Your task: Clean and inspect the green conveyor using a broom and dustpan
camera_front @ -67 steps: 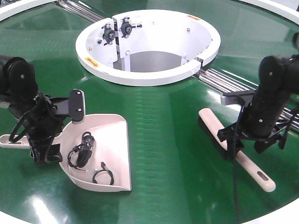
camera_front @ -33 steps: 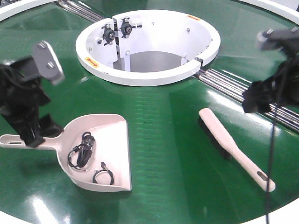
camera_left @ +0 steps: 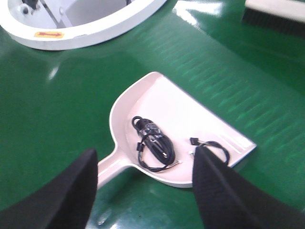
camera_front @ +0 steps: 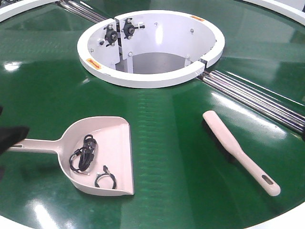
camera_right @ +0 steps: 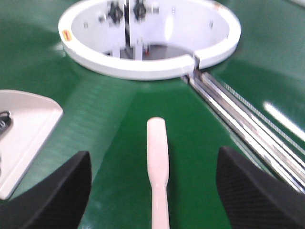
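1. The white hub (camera_front: 151, 76) is carrying small yellow-orange stickers on its rim (camera_left: 47, 34), but their red print is showing too small and blurred to read.
2. Nothing else is showing any legible text, brand or number.

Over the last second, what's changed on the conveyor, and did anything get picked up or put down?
Both arms let go and pulled back: the left gripper left the dustpan handle, the right gripper left the broom. Both now hover open and empty, almost out of the front view. Dustpan, its black cables, broom and the green conveyor stayed put.
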You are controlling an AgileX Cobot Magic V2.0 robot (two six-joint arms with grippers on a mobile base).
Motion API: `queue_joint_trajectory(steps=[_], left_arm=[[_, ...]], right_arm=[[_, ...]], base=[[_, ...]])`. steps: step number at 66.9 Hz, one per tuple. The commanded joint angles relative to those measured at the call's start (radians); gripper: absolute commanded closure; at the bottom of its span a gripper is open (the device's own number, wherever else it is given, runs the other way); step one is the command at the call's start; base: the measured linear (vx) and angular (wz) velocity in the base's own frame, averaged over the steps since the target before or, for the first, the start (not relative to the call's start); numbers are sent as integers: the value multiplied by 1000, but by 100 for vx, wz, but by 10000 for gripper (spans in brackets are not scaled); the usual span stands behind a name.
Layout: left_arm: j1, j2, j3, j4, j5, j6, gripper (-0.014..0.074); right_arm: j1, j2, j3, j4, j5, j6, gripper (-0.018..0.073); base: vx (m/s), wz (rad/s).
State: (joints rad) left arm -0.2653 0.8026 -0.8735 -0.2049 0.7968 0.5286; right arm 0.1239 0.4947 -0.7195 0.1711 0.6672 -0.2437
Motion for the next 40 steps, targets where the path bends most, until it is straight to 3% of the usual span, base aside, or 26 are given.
queue_joint_trajectory(steps=[1, 17, 24, 33, 40], left_arm=[[3, -154, 119, -70, -165, 5, 238], [3, -570, 449, -136, -377, 6, 323], [3, -667, 543, -136, -448, 1, 353], [3, -688, 583, -167, -478, -69, 412], [3, -687, 583, -167, -465, -72, 568]], right_arm=[[-1, -138, 77, 25, -140, -23, 33], [-1, -520, 353, 20, -212, -26, 33], [-2, -488, 420, 28, -339, -37, 33], [-2, -426, 456, 76, -411, -38, 45], [-2, -405, 456, 73, -418, -50, 179]], base=[[0, 0], [0, 0], [0, 0], [0, 0], [0, 0]])
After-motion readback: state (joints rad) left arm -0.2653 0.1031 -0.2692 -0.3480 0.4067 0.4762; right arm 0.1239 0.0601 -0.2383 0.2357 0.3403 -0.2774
